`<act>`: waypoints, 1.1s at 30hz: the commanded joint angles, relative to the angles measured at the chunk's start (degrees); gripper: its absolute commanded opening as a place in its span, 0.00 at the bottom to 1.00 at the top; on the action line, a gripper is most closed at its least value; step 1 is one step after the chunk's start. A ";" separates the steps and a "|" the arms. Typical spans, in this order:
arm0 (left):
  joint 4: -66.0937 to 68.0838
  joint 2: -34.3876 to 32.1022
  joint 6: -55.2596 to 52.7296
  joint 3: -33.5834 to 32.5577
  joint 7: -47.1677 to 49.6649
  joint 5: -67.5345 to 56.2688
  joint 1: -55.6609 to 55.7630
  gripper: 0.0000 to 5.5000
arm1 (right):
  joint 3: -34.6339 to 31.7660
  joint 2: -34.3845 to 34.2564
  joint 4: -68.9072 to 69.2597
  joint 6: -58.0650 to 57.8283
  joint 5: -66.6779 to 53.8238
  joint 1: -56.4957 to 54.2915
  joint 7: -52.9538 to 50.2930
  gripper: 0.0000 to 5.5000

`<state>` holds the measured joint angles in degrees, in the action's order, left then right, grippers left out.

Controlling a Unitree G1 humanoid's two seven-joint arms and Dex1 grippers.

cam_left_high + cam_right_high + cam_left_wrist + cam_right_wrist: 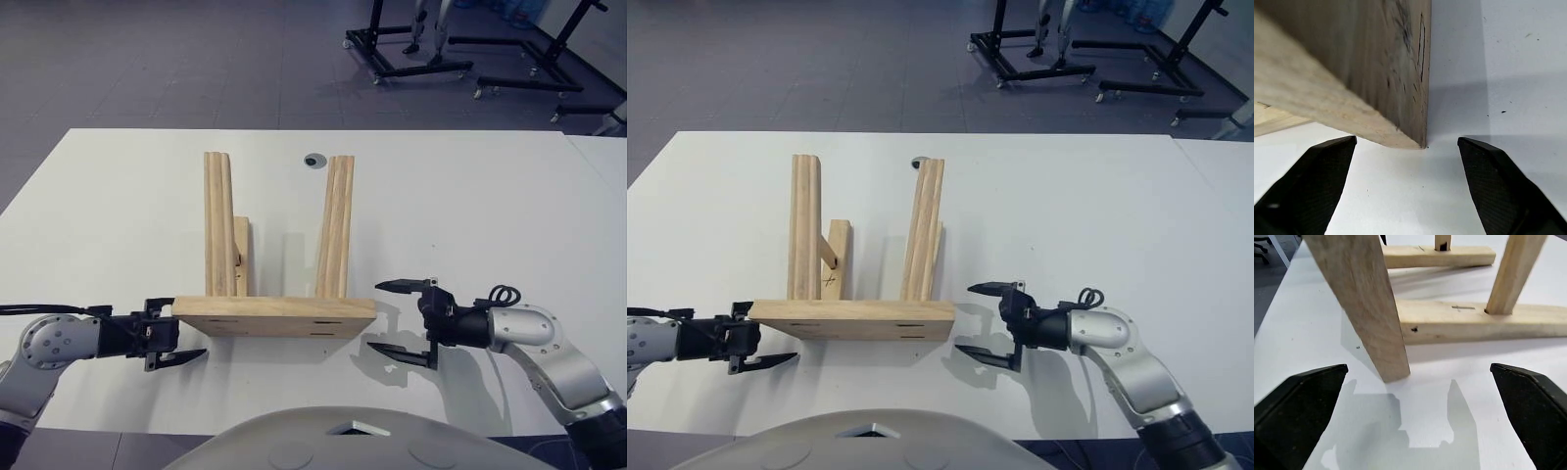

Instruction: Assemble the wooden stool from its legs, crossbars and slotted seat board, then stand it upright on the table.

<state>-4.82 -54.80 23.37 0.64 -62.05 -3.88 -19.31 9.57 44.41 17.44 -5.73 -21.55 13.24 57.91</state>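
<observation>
The left arm (49,348) and right arm (549,343) have rounded silver-grey shells and black wrists. The left gripper (1406,142) and right gripper (963,318) have flat, black, pointed fingers (1298,401). A black cable (503,293) loops at the right wrist.

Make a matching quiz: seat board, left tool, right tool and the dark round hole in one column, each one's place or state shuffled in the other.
1 seat board
2 left tool
3 right tool
4 dark round hole

A open, just off the board's right end
B in the table, near the legs' far ends
C on edge on the table
D open, straddling the board's left end

Pairs: 1-C, 2-D, 3-A, 4-B
</observation>
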 commanded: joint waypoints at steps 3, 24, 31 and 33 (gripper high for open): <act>-1.46 1.63 -2.30 2.14 0.14 -1.06 2.69 0.69 | 2.21 -2.82 0.42 -2.54 0.05 -2.73 0.26 0.98; 1.13 4.07 -2.03 4.90 -4.41 -7.00 7.46 0.32 | 3.18 -7.07 -4.74 -0.28 0.83 -4.65 3.82 0.41; -2.34 4.49 -6.84 4.87 -6.85 -12.40 7.53 0.28 | 1.76 -8.29 -3.95 -1.77 -1.63 -5.57 4.15 0.33; -6.65 3.32 -11.41 4.66 -8.66 -16.49 6.49 0.27 | 0.88 -8.00 -2.59 -3.58 -3.18 -5.48 4.39 0.33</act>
<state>-5.51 -51.03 14.41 4.92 -68.87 -15.42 -12.88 12.24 37.43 12.79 -7.44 -21.59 9.01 63.75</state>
